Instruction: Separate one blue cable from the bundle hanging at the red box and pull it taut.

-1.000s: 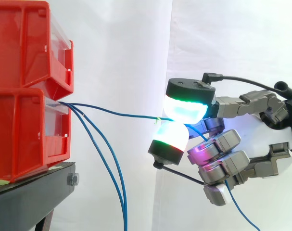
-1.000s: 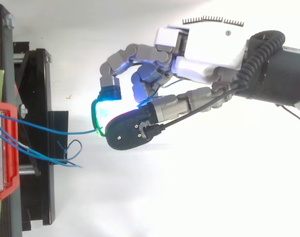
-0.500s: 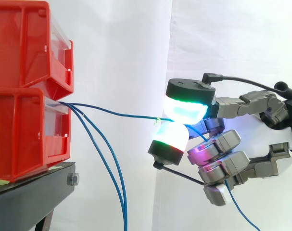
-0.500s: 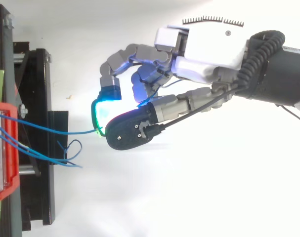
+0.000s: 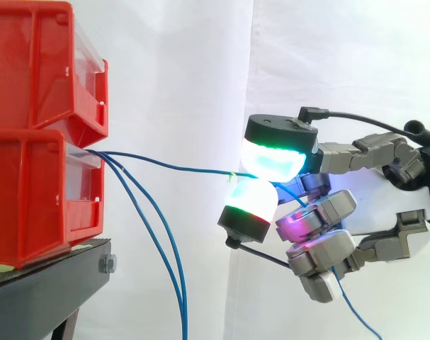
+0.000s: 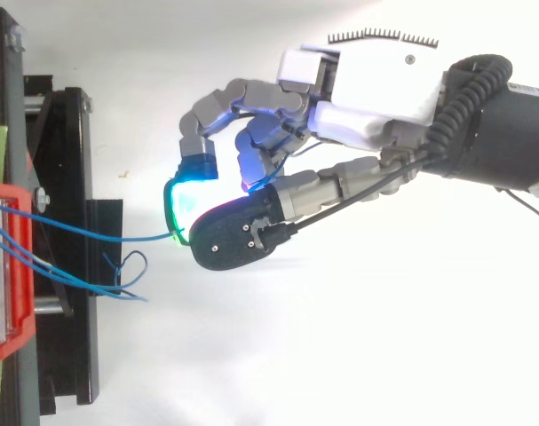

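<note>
Two stacked red bins stand at the left on a black stand. Thin blue cables leave the lower bin's front. One blue cable runs almost level to the right, sagging only slightly, to my hand. Two glowing pads, a green-white one above and a pale one below, pinch it. Its loose end trails down behind the curled fingers. Two other blue cables hang down from the bin. From above, the pinched cable reaches the hand from the bin.
A white curtain hangs behind everything. In the top view the hanging cables' ends curl into a small loop beside the black stand. The arm comes in from the right edge.
The lower curled fingers have tucked in a little and shifted slightly left. The pinched cable and the pinching pads hold the same place.
</note>
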{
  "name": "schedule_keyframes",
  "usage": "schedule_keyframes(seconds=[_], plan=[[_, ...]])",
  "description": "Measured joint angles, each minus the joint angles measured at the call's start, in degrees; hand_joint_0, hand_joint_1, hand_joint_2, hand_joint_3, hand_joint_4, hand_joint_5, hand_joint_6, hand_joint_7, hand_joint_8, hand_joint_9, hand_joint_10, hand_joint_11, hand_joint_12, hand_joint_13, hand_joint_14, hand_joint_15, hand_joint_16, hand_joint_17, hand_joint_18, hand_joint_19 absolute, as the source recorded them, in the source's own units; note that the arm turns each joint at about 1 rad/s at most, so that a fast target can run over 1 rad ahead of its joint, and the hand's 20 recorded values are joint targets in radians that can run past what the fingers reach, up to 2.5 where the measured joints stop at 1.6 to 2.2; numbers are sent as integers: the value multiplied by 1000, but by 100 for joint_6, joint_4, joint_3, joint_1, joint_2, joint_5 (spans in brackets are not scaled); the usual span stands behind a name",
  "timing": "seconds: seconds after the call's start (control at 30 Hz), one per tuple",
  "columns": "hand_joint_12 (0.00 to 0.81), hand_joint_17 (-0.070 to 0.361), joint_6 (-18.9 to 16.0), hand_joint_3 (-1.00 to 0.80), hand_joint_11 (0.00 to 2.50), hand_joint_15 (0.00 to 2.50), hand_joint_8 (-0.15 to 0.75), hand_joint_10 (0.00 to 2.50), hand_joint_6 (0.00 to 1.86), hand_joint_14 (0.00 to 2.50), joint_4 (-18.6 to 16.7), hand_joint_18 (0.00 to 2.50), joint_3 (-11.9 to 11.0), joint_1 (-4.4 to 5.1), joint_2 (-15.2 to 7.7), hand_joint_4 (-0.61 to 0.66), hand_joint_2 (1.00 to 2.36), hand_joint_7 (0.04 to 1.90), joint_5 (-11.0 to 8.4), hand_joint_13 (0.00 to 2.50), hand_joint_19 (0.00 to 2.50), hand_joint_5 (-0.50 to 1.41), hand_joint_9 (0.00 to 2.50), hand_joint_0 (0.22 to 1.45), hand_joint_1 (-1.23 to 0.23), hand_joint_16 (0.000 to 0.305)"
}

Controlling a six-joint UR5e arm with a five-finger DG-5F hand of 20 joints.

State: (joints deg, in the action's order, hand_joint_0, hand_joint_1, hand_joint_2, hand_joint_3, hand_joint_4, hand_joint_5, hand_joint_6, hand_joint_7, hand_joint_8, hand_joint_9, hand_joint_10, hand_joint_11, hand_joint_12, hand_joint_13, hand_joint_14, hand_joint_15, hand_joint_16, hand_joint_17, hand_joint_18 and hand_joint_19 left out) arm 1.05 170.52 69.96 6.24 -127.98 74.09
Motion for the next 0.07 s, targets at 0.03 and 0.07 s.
schedule_keyframes(seconds=[0.03, 0.07], plan=[[389, 109, 0, -322, 1501, 1621, 318, 1108, 893, 552, 0, 985, 0, 0, 0, 8, 1013, 1207, 0, 995, 1029, -203, 851, 711, -788, 49], [365, 106, 0, -304, 1521, 1595, 292, 1133, 890, 668, 0, 982, 0, 0, 0, 10, 1014, 1232, 0, 972, 1018, -202, 857, 706, -789, 47]])
